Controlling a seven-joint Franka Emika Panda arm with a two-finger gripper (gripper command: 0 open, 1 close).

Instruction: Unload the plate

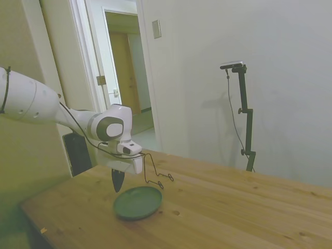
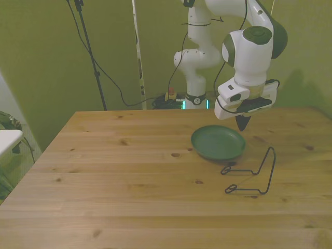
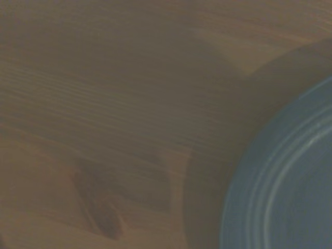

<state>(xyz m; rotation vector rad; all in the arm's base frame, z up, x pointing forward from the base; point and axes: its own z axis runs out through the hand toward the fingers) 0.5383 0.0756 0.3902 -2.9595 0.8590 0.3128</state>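
Table (image 2: 104, 171) wide open; plate (image 2: 218, 142) flat, pincer (image 2: 243, 123) at rim.

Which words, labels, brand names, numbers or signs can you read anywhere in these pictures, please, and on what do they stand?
None can be read in any view.
Round grey-green plate: plain, no markings.
Thin black wire stand: bare wire, no label.
White robot arm: no legible brand or number.
Small grey wall plate beside the doorway: blank.
Wooden table: only grain and knots.
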